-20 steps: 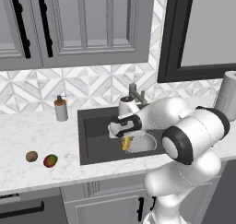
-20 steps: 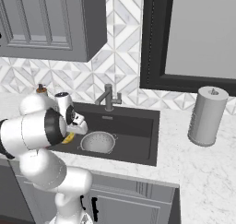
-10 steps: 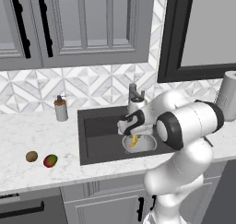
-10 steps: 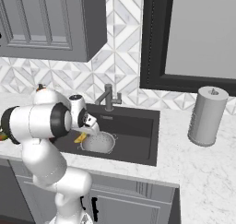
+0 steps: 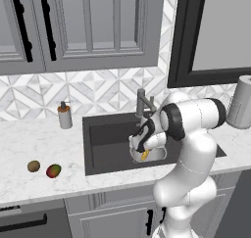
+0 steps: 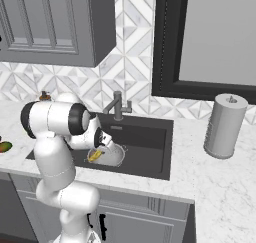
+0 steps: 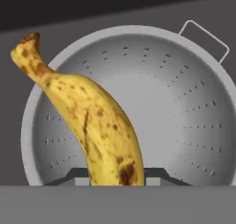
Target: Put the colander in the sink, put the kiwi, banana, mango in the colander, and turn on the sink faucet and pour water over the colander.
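Banana [image 7: 94, 126]: curved yellow fruit, brown-speckled, dark stem tip pointing up and away in the hand view; lower end clamped between the two fingertips [image 7: 82, 180] of the gripper [image 5: 143, 152], which press its sides. Position: held above the bowl of the colander [image 7: 184, 108], a round silver perforated vessel with a wire handle, sitting in the dark sink [image 5: 108, 149] below the faucet [image 5: 143, 102]. Kiwi [image 5: 33, 166] and mango [image 5: 53, 171]: side by side on the white counter [image 5: 29, 144], left of the sink.
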